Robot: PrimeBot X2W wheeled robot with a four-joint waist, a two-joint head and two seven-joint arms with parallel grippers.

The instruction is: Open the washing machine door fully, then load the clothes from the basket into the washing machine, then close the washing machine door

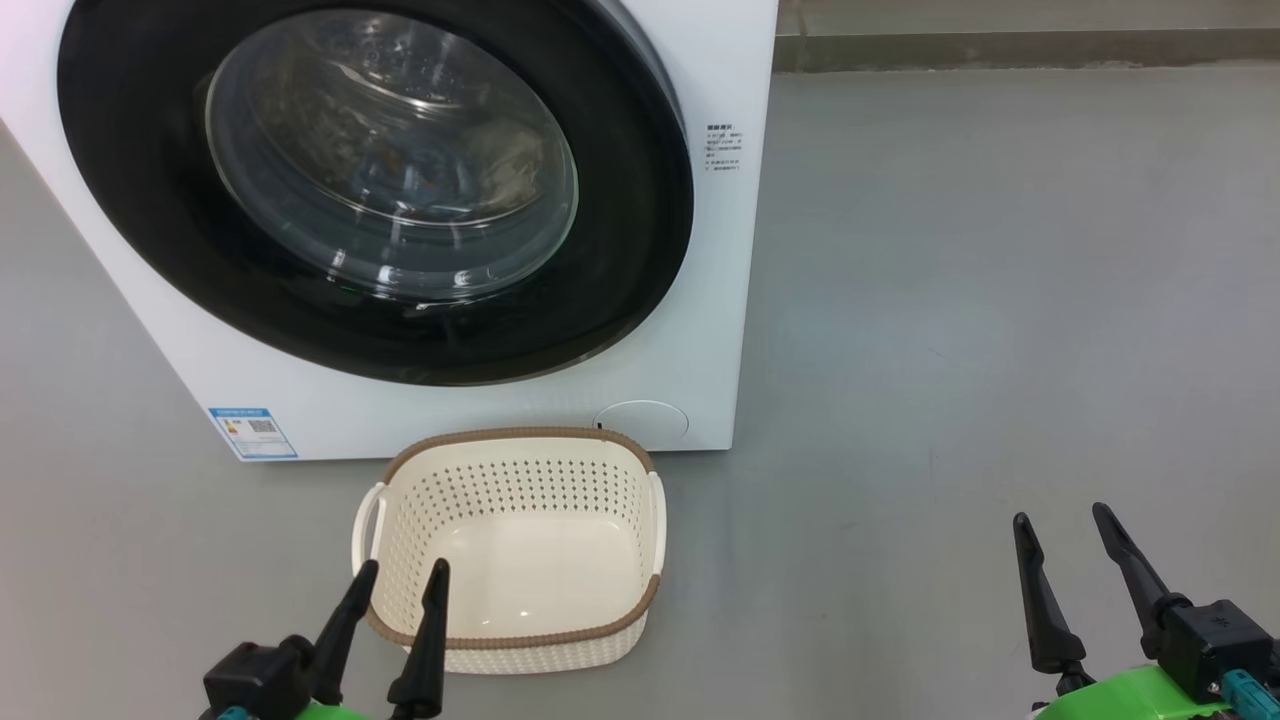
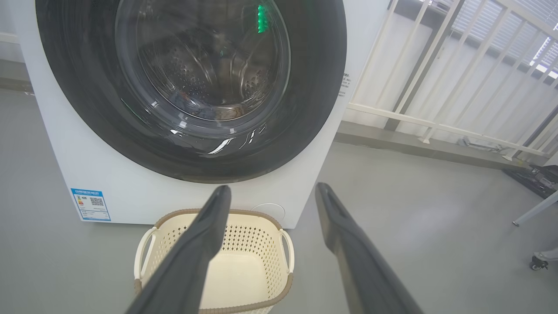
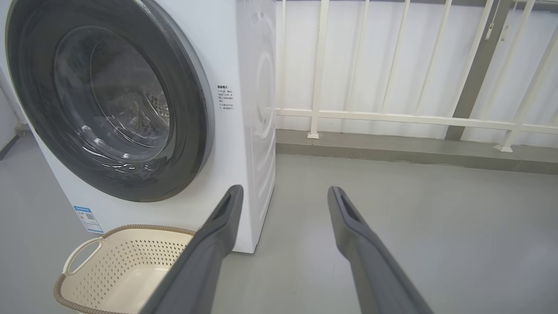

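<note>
Head view: basket just beyond left gripper.

The left gripper, seven o'clock, has tapered black fingers. The right gripper shows green housing and a teal connector.

**A laundry corner in what looks like a test space**

We see a white front-loading washing machine standing on a smooth grey floor. A small cream laundry basket sits on the floor just in front of it, which marks this as a laundry spot. To the right of the machine, a white barred railing runs along a low grey kerb at the far edge of the floor. Slatted blinds hang beyond it. At the far right a slim metal leg and a caster wheel rest on the floor. These suggest to us a lab or demo room more than a home.
</note>
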